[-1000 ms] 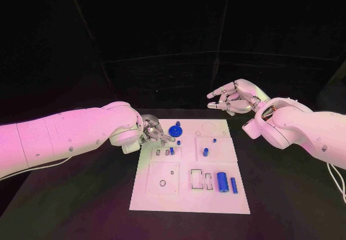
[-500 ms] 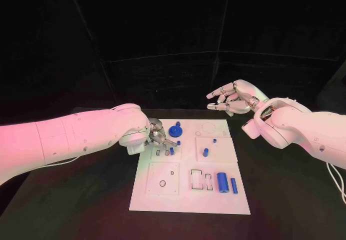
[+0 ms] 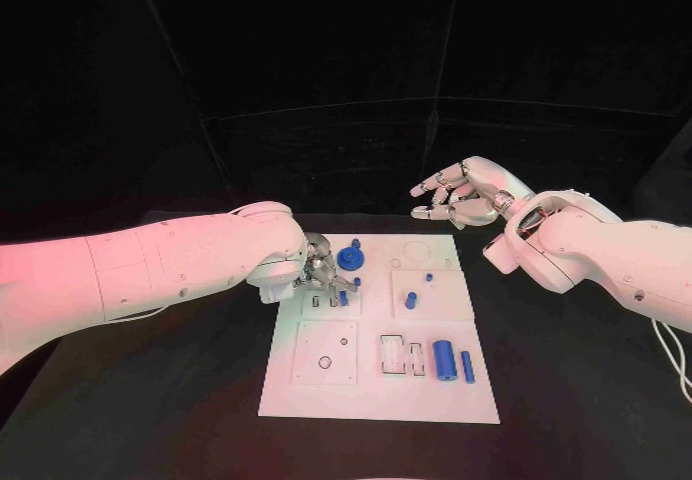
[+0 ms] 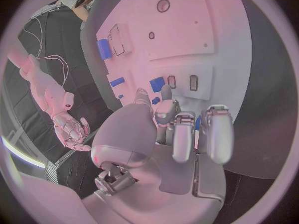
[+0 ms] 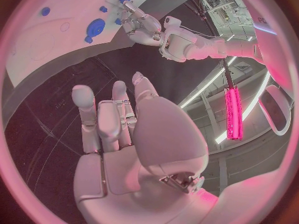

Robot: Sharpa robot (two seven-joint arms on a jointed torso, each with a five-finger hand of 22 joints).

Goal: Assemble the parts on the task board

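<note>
While the white task board (image 3: 378, 390) lies mid-table with bare black table (image 3: 577, 380) on both sides, the left hand (image 3: 315, 272) has crept further in over its far-left corner, fingers curled among small blue parts (image 3: 343, 290); I cannot tell whether it holds one. A blue gear (image 3: 352, 262) stands just beside it. The right hand (image 3: 464, 195) hovers spread and empty beyond the far edge.

L hand (image 4: 181, 134) fingertips over task board (image 4: 187, 30), near blue parts (image 4: 157, 83).

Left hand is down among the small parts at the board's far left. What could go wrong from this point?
1. The left hand works close beside the blue gear and small blue parts; its fingers might knock them.
2. Pressing at the task board edge could shift the board.
3. The right hand hovers off the board, so nothing steadies it.
</note>
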